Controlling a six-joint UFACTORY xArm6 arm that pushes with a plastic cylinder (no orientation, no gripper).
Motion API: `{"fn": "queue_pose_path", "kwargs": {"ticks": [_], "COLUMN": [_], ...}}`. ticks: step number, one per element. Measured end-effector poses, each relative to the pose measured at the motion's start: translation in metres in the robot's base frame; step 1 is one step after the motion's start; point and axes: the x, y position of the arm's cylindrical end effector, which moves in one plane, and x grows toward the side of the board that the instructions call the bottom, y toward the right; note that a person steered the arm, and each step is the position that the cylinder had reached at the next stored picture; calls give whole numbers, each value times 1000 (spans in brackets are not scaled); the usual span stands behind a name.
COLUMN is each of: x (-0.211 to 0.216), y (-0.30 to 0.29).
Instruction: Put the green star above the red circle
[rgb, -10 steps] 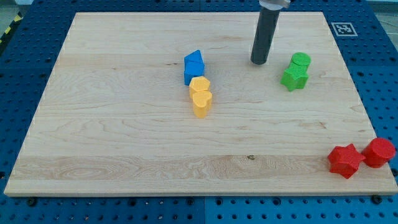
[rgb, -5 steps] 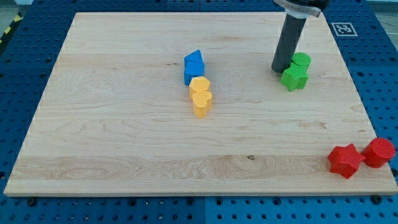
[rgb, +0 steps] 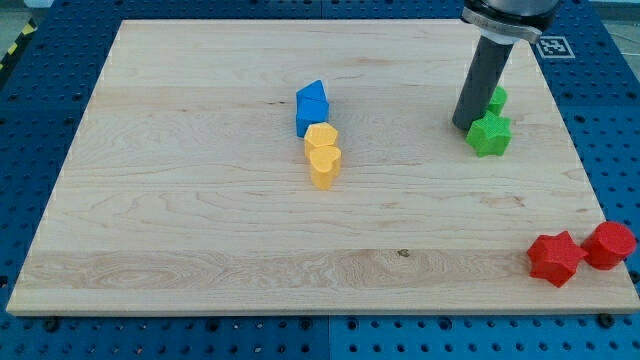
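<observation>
The green star (rgb: 489, 133) lies on the wooden board (rgb: 200, 200) at the upper right. My tip (rgb: 465, 124) touches its upper-left side. A second green block (rgb: 497, 99) sits just above the star, partly hidden behind the rod. The red circle (rgb: 610, 244) lies at the board's lower right corner, with a red star (rgb: 555, 258) touching its left side. The green star is well above and to the left of the red circle.
A blue block (rgb: 312, 105) sits near the board's middle top, with two yellow blocks, one (rgb: 320, 137) above the other (rgb: 325, 165), directly below it. The board's right edge runs close to the red circle.
My tip moved right and slightly down, reaching the green blocks. The green star slid down and right, staying next to the other green block, which moved right too.
</observation>
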Motion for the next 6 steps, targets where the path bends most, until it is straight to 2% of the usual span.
{"fn": "queue_pose_path", "kwargs": {"ticks": [6], "x": [11], "y": [27]}}
